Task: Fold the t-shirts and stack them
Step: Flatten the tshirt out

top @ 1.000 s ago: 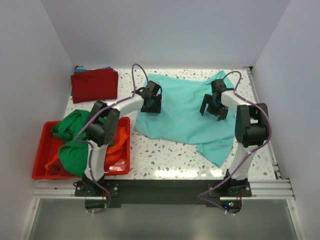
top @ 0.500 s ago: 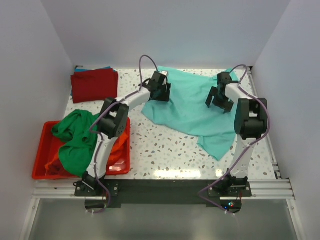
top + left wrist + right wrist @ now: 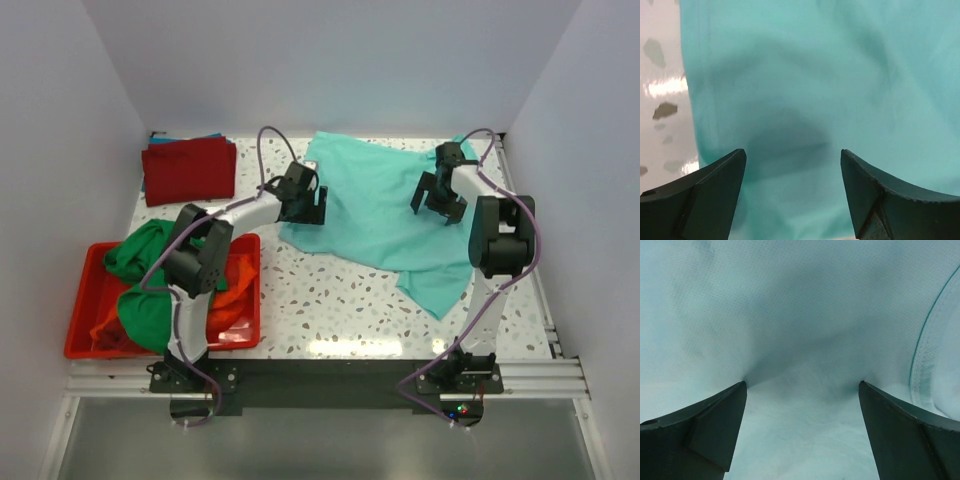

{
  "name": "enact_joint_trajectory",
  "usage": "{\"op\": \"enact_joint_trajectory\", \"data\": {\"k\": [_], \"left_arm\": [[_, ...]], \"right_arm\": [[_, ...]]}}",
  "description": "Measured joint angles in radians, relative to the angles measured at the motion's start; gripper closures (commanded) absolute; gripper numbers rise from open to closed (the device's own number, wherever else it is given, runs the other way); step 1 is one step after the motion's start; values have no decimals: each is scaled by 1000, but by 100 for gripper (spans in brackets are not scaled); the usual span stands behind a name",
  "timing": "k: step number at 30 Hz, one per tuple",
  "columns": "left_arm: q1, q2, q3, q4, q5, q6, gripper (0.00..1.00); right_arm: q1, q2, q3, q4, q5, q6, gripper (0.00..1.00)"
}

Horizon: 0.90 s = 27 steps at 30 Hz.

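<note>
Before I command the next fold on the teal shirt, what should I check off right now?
1. Left pincer open: ok.
2. Right pincer open: ok.
3. Both over the teal t-shirt: ok.
4. Shirt lying flat and square: not ok, creased and skewed.
5. Pincers touching the fabric: cannot tell.
6. Dark red t-shirt folded at far left: ok.

**Robot test booth in a lab**

Plain white walls are boxing in a speckled table on the left, right and far sides. Two robot arms, the left arm and the right arm, are standing mounted at a metal rail along the near edge, with purple cables looping off them. A red plastic bin is sitting at the near left.
</note>
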Motion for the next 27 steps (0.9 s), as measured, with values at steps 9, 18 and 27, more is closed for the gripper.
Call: {"op": "enact_joint_trajectory", "data": {"k": [9, 18, 27], "left_arm": [[0, -138, -204, 3, -51, -29, 18], [-1, -238, -286, -38, -142, -58, 19], [-2, -281, -300, -78, -223, -115, 41]], "right_arm": [[0, -13, -24, 12, -4, -11, 3], [0, -85, -60, -3, -53, -14, 3], [0, -287, -89, -15, -94, -14, 3]]}}
